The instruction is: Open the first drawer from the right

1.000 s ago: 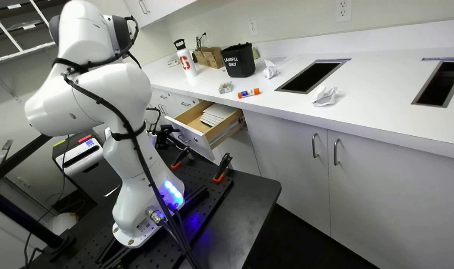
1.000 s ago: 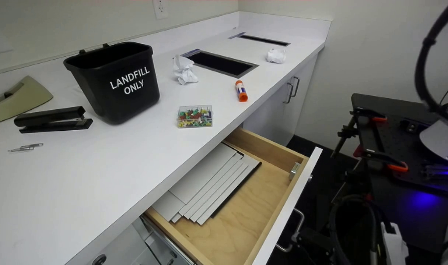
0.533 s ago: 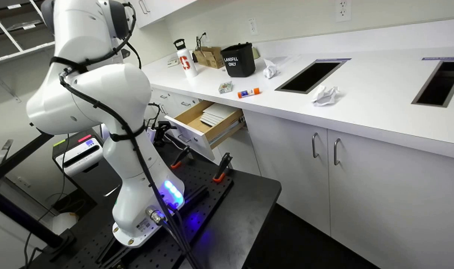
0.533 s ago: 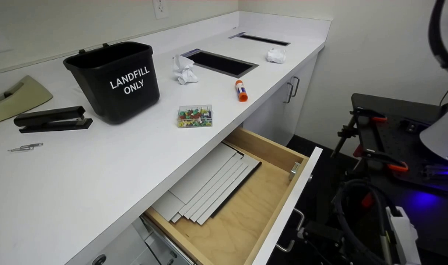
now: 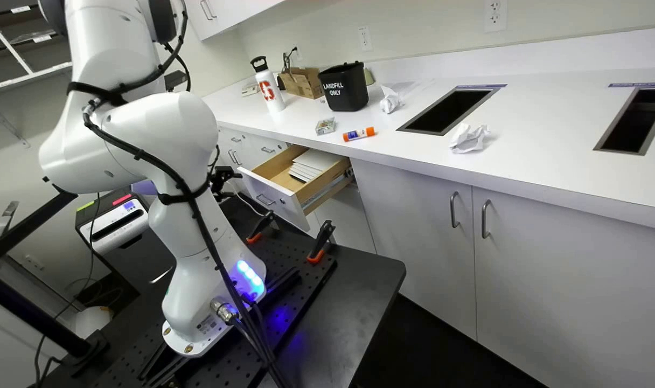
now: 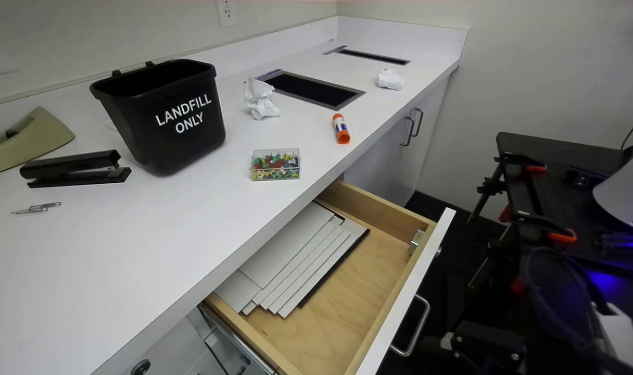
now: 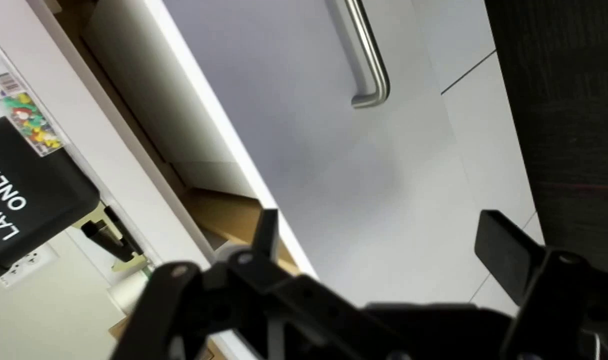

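Drawer [image 6: 342,312], white-fronted with a silver bar handle [image 7: 370,45], stands pulled out from under the tabletop [image 6: 139,260], so the task looks done; the end effector [image 7: 379,227], jaws wide apart and empty, hangs clear, probably needing only to withdraw.

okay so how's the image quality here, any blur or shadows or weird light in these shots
Wrist view: the handle carries a bright streak and throws a soft shadow on the drawer front, while the hand looks nearly black; in an exterior view: the cable at lower right is smeared; in both exterior views: blue light spills onto the black table.
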